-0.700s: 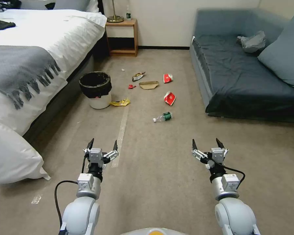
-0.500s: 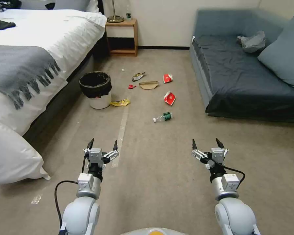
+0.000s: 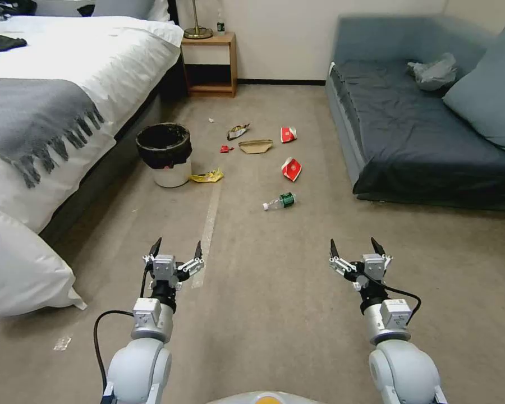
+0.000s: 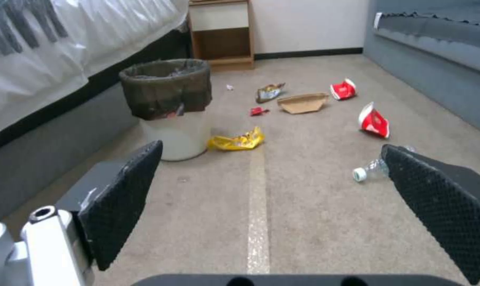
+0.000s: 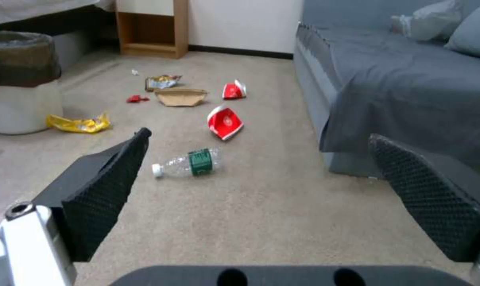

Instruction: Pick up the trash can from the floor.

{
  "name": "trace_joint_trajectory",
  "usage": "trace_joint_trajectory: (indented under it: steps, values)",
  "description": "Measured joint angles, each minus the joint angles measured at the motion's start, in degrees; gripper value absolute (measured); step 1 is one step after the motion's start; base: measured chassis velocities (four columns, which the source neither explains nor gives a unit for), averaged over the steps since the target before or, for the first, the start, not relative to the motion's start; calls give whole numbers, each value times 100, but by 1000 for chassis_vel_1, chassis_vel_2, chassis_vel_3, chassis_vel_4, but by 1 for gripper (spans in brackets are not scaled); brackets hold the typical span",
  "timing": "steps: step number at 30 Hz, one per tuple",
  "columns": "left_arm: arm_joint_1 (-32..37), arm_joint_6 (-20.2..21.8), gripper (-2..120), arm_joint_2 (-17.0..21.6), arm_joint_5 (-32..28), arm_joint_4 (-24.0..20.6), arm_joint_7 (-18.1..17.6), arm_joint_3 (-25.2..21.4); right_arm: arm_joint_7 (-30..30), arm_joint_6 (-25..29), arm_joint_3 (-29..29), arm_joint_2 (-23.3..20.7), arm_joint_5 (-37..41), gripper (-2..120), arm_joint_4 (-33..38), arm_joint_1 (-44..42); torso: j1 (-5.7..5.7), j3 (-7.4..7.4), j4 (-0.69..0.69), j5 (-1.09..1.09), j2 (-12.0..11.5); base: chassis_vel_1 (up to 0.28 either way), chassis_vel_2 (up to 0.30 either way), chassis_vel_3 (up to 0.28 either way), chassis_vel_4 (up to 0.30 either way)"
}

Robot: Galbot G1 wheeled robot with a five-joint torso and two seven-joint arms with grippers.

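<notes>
Keeping still before the trash can [image 3: 164, 152] beside the bed [image 3: 67, 106], we hold left tool [image 3: 174, 250] and right tool [image 3: 357, 248] released; its loose black bag [image 4: 166, 89] may slip.

Two arms are seen, each built from rounded pale grey-white shells. Behind each tool a silver cylinder and a small white block with dark markings are fitted. The left tool [image 3: 175, 250] and the right tool [image 3: 354, 248] are made of silver metal and carry two black pointed fingers [image 4: 126, 198] lined with dimpled rubber pads. A black cable is looped beside each wrist. An orange spot is set on the white torso between the arms.
</notes>
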Motion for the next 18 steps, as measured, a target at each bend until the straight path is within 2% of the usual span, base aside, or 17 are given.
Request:
trace_joint_trajectory:
  steps: [13, 18]
  values:
    - [29, -13, 100, 23, -75, -1, -15, -18, -1, 15, 2, 3, 2, 100, 0, -22, 0, 0, -1, -1, 0, 0, 0, 0, 0]
    - [239, -122, 100, 197, -550, -101, -186, -204, -183, 483, 74, 106, 155, 100, 32, -488, 0, 0, 2, 4, 0, 0, 0, 0, 0]
